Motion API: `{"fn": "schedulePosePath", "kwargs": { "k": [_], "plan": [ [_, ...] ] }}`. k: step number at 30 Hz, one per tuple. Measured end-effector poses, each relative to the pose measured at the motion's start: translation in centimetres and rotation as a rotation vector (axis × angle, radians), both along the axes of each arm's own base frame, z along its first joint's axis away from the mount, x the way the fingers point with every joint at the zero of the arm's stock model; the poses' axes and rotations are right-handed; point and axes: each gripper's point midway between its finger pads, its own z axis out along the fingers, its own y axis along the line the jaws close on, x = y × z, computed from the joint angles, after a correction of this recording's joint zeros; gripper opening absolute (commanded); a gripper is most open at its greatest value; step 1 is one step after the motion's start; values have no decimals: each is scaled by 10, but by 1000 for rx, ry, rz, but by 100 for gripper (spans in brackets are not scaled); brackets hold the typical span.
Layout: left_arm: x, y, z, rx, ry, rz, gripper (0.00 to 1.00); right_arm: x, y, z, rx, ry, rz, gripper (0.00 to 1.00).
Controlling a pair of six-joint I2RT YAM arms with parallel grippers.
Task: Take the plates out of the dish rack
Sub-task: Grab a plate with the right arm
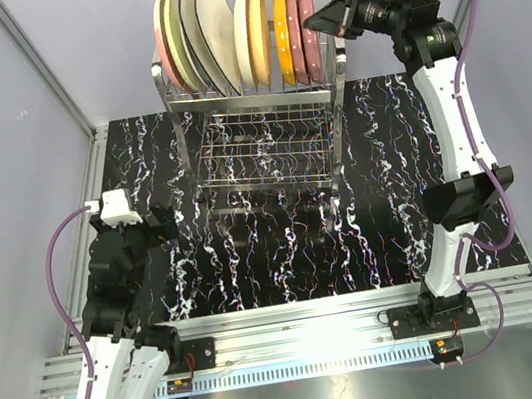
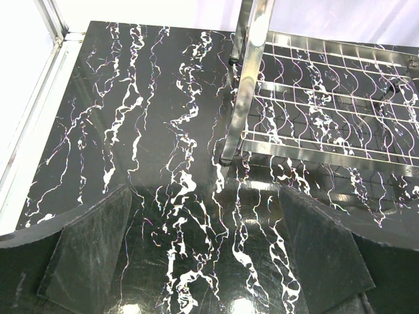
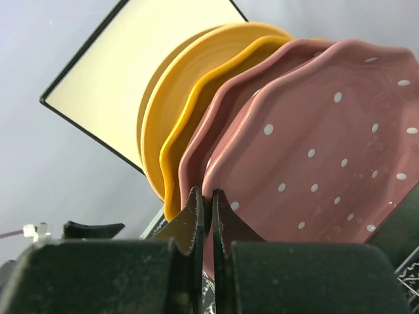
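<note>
Your right fingers (image 3: 194, 222) are pinching the speckled pink plate (image 3: 314, 144), standing on edge in the dish rack (image 1: 260, 150) facing sideways; your left fingers (image 2: 91, 255) are hanging open.

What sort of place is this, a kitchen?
Probably not, more like a robot lab: robot arms bolted to a metal frame, a dish rack of plates on a black marbled table.

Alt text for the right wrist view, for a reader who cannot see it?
The right end effector, shut, appears to pinch the lower rim of the nearest white-speckled pink plate. Behind it stand a second pink plate, two orange plates and a dark-edged cream square plate, all upright.
</note>
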Motion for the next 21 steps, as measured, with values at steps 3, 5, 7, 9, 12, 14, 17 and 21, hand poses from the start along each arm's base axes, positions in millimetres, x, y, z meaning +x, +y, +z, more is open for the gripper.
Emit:
{"fn": "schedulePosePath", "kwargs": {
  "k": [3, 5, 7, 9, 12, 14, 17, 21],
  "plan": [
    [0, 0, 0, 0, 0, 0, 99, 2, -3, 4, 41, 23, 0, 0],
    [0, 0, 0, 0, 0, 0, 99, 5, -8, 7, 74, 39, -1, 0],
    [0, 0, 0, 0, 0, 0, 99, 7, -12, 11, 104, 52, -1, 0],
    [0, 0, 0, 0, 0, 0, 99, 10, -17, 14, 140, 67, 3, 0],
    [0, 0, 0, 0, 0, 0, 99, 13, -24, 19, 190, 90, 10, 0],
    [0, 0, 0, 0, 0, 0, 99, 15, -26, 20, 223, 106, 18, 0],
    [0, 0, -1, 1, 4, 0, 99, 17, -28, 24, 266, 123, 38, 0],
    [1, 0, -3, 3, 11, 0, 99, 17, -28, 28, 296, 128, 57, 0]
  ]
}}
